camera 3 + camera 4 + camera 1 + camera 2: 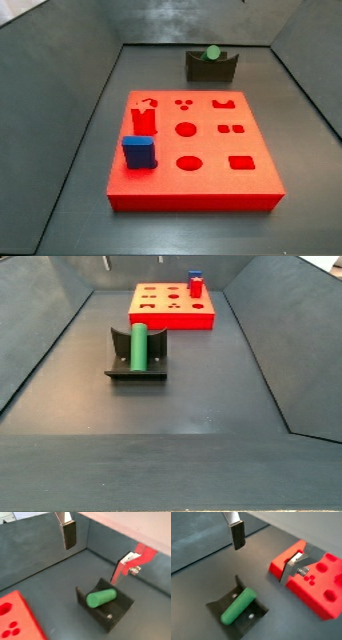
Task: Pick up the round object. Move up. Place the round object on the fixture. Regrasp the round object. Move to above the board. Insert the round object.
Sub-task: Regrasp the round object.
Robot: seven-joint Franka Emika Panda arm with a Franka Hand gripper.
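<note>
Green round object resting on the fixture, end effector clear of it.

In a wrist view the end effector (100,546) hangs above the floor, fingers (69,534) spread wide and holding nothing; the round object (101,597) lies in the fixture (117,614).
In a side view the round object (213,52) sits in the fixture (211,69) behind the board (190,150), with a blue block (139,152) on the board.
In a side view the round object (136,344) lies along the fixture (138,366), apart from the board (171,306).
</note>
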